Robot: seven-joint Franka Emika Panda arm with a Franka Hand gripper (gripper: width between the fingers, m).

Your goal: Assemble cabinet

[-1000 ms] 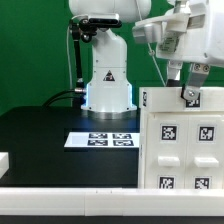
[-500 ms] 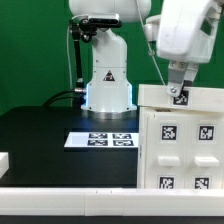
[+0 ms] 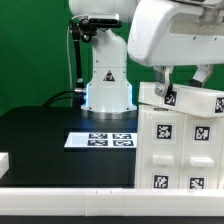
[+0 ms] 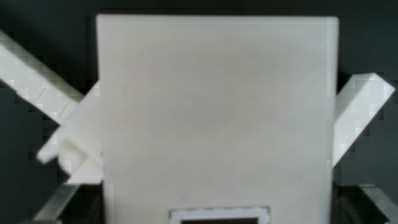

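One cabinet point(image 3: 182, 145) stands on the black table point(image 3: 40, 140) at the exterior view's right, close to the camera and tilted a little, a separate long white box lying askew on top of it. Its near face carries four black-and-white tags in two rows of two (the lowest pair cut off by a white rail point(image 3: 70, 205) across the front), and two more tags show on the box on top. The single arm reaches down from above, its bulky white wrist filling the upper right of the exterior view. The pincer point(image 3: 163, 88) grips the box on top of the cabinet, beside one of its tags. In the wrist view a broad flat white panel of the held box fills most of the picture, and two grey fingers point(image 4: 68, 200) show at the lower corners, one on each side of the panel; the pincer is spread wide and clamped across the box.

One marker board point(image 3: 100, 140) lies flat on the table, near the middle, well apart from the cabinet's base, showing a block of tags too small to count surely. Behind it stands the arm's white base point(image 3: 107, 75), with one dark cable running beside it. One small white block point(image 3: 4, 160) sits at the exterior view's left edge, only partly in view.
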